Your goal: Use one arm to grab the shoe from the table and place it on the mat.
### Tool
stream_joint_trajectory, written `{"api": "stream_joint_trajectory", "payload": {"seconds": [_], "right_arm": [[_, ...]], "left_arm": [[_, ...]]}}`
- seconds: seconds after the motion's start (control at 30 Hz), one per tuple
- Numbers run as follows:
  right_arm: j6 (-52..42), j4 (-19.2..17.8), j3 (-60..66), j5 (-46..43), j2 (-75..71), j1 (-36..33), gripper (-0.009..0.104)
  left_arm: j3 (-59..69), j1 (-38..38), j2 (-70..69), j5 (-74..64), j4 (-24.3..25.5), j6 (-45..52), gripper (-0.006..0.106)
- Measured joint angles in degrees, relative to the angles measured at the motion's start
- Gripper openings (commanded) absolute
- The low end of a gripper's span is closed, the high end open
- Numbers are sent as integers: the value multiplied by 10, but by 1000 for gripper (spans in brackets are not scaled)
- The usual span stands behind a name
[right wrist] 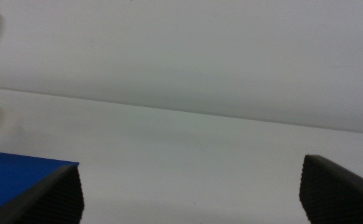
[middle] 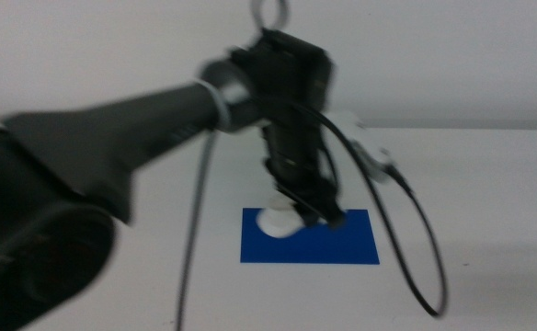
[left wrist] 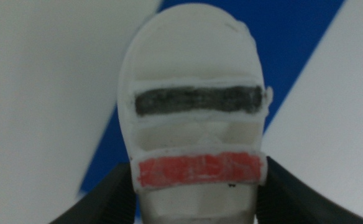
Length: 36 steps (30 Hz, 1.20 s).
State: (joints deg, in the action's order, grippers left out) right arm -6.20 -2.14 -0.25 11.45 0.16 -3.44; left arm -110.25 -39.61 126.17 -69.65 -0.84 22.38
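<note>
The left arm (middle: 112,138) reaches in from the left over the white table (middle: 489,184). Its gripper (middle: 310,207) is shut on the white shoe (middle: 280,219) and holds it over the left part of the blue mat (middle: 342,244). In the left wrist view the shoe (left wrist: 194,118) fills the middle, with a dark strap and a red strap showing, and a jaw pressed against each side at the red strap. The mat (left wrist: 293,37) lies beneath it. I cannot tell whether the shoe touches the mat. The right gripper (right wrist: 191,193) is open and empty, out of the middle view.
A black cable (middle: 416,239) hangs in a loop from the left arm's wrist past the mat's right side. In the right wrist view a corner of the mat (right wrist: 20,174) shows beside one jaw, with bare white table (right wrist: 200,149) beyond.
</note>
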Motion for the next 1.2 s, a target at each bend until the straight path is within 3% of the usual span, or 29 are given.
{"api": "stream_joint_trajectory", "payload": {"seconds": [0.17, 0.63, 0.77, 1.2], "right_arm": [[0, 0, 0, 0, 0, 0, 93], [0, 0, 0, 0, 0, 0, 93], [0, 0, 0, 0, 0, 0, 93], [0, 0, 0, 0, 0, 0, 93]], "left_arm": [[-44, -38, 50, 1, -7, -4, 0], [-50, -28, 56, 1, 12, -87, 0], [-51, -28, 56, 1, 14, -201, 0], [-51, -28, 56, 1, 37, -698, 0]]}}
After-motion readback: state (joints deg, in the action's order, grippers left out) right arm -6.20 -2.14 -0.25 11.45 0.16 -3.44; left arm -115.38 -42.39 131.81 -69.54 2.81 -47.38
